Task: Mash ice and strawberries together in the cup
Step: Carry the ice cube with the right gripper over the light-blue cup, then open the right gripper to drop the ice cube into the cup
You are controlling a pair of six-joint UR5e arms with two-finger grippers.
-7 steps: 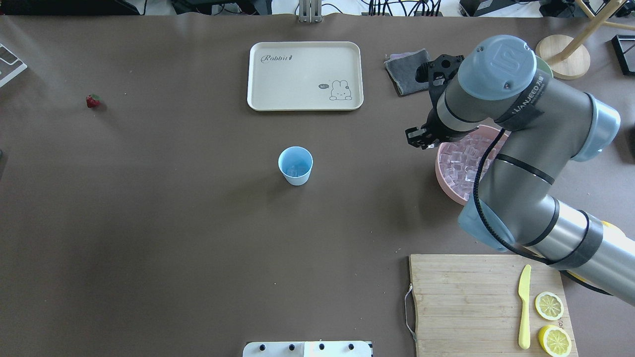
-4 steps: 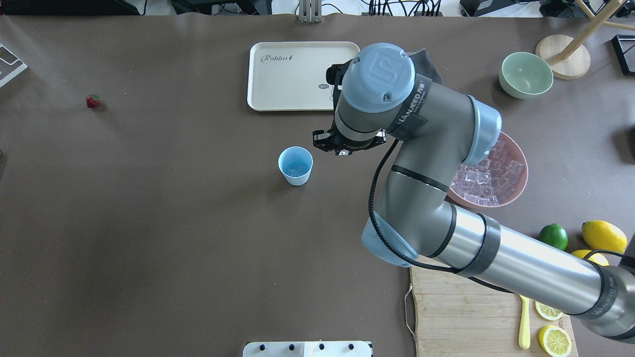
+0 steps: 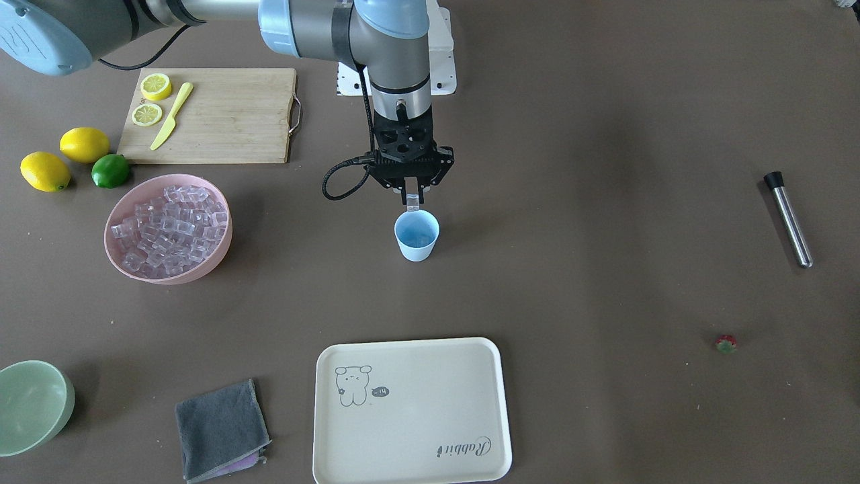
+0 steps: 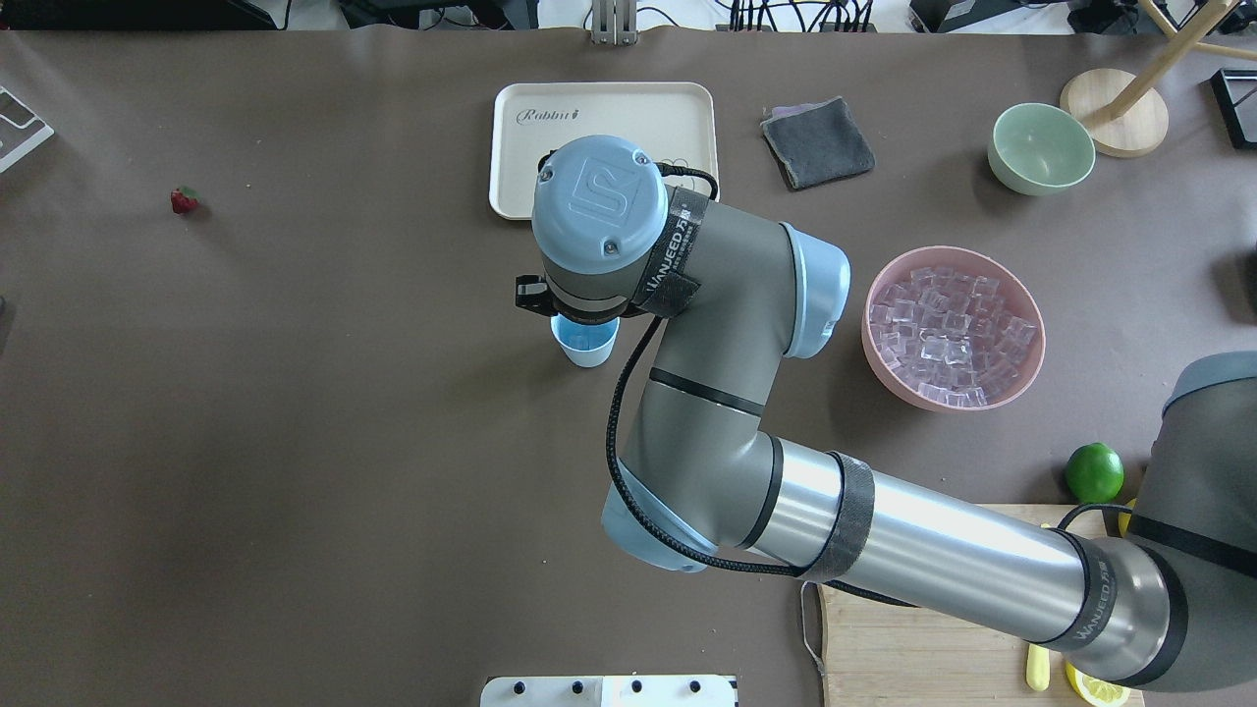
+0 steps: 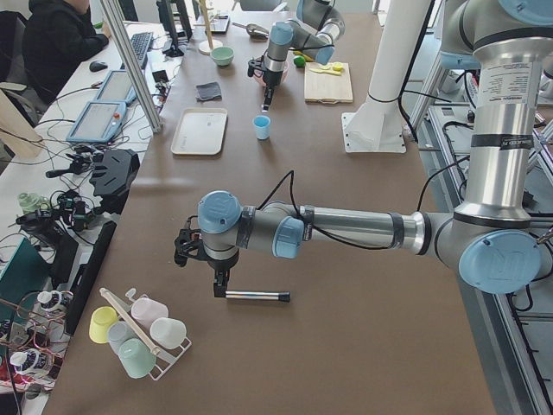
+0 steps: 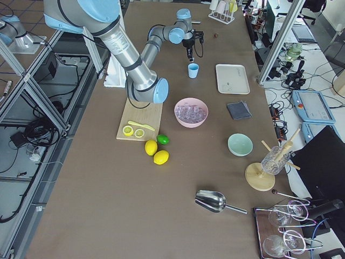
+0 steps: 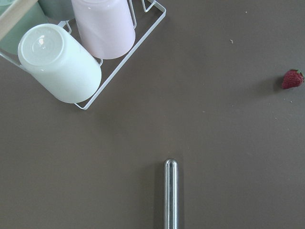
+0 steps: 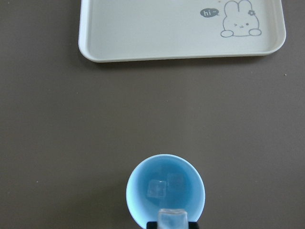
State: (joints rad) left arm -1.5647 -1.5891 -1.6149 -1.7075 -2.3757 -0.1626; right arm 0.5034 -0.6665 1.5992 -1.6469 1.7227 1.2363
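The pale-blue cup (image 3: 416, 236) stands mid-table, with two ice cubes (image 8: 156, 188) inside. My right gripper (image 3: 413, 197) is shut on one clear ice cube (image 8: 172, 219) and holds it just above the cup's rim; in the overhead view the wrist hides it and the far edge of the cup (image 4: 587, 346). More ice fills the pink bowl (image 3: 222, 252). The strawberry (image 3: 725, 343) lies alone on the table, also in the left wrist view (image 7: 292, 79). My left gripper (image 5: 218, 290) hovers by a steel muddler (image 7: 170, 193); I cannot tell if it is open or shut.
A cream tray (image 3: 410, 410) lies beyond the cup, with a grey cloth (image 3: 222, 430) and a green bowl (image 3: 30, 403) nearby. A cutting board (image 3: 222, 114) with lemon slices and knife, two lemons and a lime (image 3: 111, 171) sit by the pink bowl. A cup rack (image 7: 71, 47) stands near the muddler.
My right arm has swung from over the pink bowl leftward across the table to a spot directly above the cup. The cup and strawberry have not moved.
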